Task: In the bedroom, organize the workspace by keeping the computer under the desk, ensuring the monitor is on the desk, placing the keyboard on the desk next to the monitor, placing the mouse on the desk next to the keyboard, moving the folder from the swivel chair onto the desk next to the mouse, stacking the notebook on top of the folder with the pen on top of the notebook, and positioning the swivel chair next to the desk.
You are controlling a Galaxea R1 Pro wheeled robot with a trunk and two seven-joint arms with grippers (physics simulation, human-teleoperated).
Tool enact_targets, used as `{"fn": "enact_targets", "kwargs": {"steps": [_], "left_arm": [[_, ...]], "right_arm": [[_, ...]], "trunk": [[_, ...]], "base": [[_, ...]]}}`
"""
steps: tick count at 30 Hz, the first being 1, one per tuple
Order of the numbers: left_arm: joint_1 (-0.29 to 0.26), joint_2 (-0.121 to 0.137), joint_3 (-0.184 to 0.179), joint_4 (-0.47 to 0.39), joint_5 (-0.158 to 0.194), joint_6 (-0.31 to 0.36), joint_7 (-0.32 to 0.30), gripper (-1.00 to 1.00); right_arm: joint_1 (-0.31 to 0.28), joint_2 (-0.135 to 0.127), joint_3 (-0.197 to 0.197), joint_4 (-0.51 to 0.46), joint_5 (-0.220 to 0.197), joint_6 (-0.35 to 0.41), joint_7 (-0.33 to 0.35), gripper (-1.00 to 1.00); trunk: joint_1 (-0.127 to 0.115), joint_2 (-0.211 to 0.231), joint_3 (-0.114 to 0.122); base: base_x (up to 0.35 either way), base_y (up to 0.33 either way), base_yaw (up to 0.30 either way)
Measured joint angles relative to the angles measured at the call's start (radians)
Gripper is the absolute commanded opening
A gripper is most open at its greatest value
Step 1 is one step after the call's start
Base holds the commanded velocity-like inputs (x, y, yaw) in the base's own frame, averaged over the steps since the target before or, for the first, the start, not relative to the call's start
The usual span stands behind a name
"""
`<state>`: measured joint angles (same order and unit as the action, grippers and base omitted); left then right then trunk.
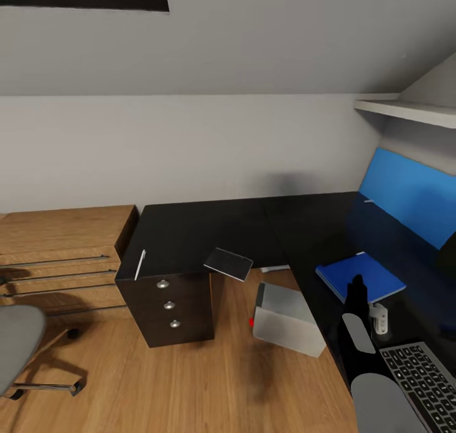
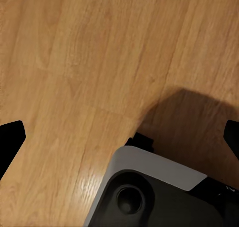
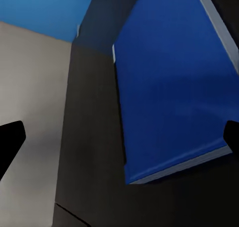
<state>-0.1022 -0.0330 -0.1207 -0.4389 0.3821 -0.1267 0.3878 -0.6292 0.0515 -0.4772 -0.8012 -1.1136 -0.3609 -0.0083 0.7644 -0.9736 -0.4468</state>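
- The desk [image 1: 209,230] is L-shaped with a glossy black top; one wing runs along the far wall, the other along the right-hand wall under a blue back panel [image 1: 411,198].
- The folder [image 1: 360,277] lies flat on the right wing, near that wing's front edge, closed, blue face up. In the right wrist view the folder [image 3: 169,87] rests on the black top.
- The right gripper [image 1: 358,290] hovers just above the folder's near corner. In the right wrist view its two fingertips [image 3: 10,142] stand wide apart at the frame edges, released, grasping nothing.
- The keyboard [image 1: 421,376] sits on the right wing, nearer the robot than the folder.
- The pen [image 1: 140,264] lies at the left end of the far wing, near the front corner above the drawer unit [image 1: 168,306].
- A dark flat notebook [image 1: 228,263] overhangs the far wing's front edge.
- The computer [image 1: 288,319] stands on the wood floor [image 1: 190,382] under the desk, inside the angle of the L, red light facing left.
- The swivel chair [image 1: 19,350] stands on the floor well apart from the desk, beside the wooden low shelving [image 1: 57,255].
- The left gripper [image 2: 119,137] points at the floor; its fingertips are spread wide, released.
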Motion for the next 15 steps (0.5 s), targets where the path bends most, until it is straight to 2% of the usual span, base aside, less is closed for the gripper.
{"fn": "enact_targets", "kwargs": {"steps": [7, 12, 15], "left_arm": [[0.000, -0.001, -0.001, 0.000, -0.001, 0.001, 0.000, 1.00], [0.000, 0.000, -0.001, 0.000, -0.001, 0.001, 0.000, 1.00], [0.000, -0.001, -0.002, 0.000, -0.001, 0.000, 0.000, 1.00]], "right_arm": [[0.006, 0.006, 0.077, -0.054, 0.001, -0.003, -0.001, 1.00], [0.013, 0.012, 0.097, -0.075, 0.000, -0.004, -0.001, 1.00], [0.017, 0.019, 0.109, -0.081, 0.000, -0.004, -0.001, 1.00]], "trunk": [[-0.027, 0.049, 0.022], [-0.046, 0.084, 0.038], [-0.046, 0.084, 0.038]], "base": [[0.000, 0.000, 0.000], [0.000, 0.000, 0.000], [0.000, 0.000, 0.000]]}}
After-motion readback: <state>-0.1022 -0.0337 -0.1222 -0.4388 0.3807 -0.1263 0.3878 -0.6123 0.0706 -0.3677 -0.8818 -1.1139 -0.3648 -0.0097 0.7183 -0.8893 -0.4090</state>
